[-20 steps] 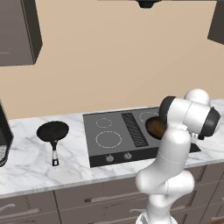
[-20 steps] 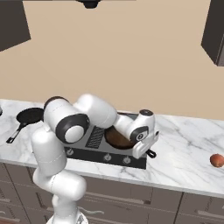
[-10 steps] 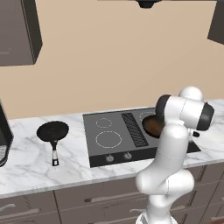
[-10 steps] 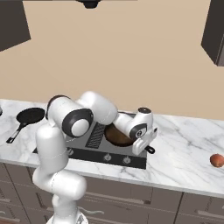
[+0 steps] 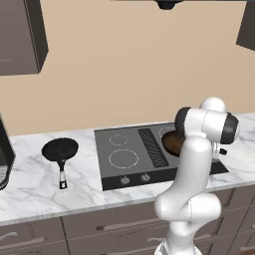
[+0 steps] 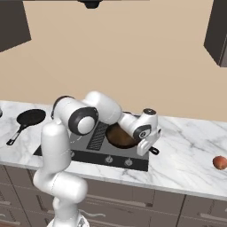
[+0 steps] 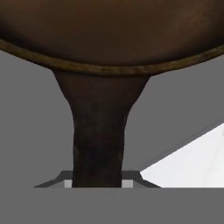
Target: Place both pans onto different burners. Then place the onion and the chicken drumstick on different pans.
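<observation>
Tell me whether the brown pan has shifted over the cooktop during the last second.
Yes. In the right base view the brown pan, held by its handle in the pincer, has shifted slightly toward the back wall, measured against the cooktop and its front knobs.

The brown pan (image 7: 109, 30) lies just ahead of the fingers, its handle (image 7: 98, 140) running back between them, over the cooktop (image 7: 30, 127); the table (image 7: 192, 166) lies beside.

Both base views look down from behind at the cooktop (image 5: 149, 149) (image 6: 88, 148); hand view sits seemingly very close.
</observation>
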### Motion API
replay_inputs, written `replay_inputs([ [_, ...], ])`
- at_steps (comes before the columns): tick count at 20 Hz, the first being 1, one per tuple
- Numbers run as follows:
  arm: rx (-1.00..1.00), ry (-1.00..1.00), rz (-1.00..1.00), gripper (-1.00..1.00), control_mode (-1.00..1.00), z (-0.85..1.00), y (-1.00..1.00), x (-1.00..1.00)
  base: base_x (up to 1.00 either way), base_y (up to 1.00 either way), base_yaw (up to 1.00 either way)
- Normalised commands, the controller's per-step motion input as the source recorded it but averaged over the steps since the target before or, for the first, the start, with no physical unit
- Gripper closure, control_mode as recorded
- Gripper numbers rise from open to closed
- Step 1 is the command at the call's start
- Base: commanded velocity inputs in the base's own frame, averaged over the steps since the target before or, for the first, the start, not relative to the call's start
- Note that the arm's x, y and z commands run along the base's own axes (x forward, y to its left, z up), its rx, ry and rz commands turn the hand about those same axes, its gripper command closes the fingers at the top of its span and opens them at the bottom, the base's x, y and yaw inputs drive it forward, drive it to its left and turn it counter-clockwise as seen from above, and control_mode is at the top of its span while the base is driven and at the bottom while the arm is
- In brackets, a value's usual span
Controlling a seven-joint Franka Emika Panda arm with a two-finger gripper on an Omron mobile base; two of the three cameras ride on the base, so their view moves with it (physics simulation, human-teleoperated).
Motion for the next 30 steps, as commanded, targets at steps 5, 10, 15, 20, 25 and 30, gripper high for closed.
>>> replay_inputs([
  [5,0.00,0.00,0.01,-1.00,-1.00,0.00,0.00,0.00,0.00,0.00,0.00],
  [10,0.00,0.00,0.00,-1.00,-1.00,0.00,0.00,0.00,0.00,0.00,0.00],
  [15,0.00,0.00,0.00,-1.00,-1.00,0.02,0.00,-0.01,0.00,0.00,0.00],
  [20,0.00,0.00,-0.03,-1.00,-1.00,0.30,0.06,-0.06,0.00,0.00,0.00],
  [25,0.00,0.00,-0.08,-1.00,-1.00,0.44,0.17,-0.08,0.00,0.00,0.00],
  [30,0.00,-0.02,-0.12,-1.00,-1.00,0.33,0.40,-0.07,0.00,0.00,0.00],
])
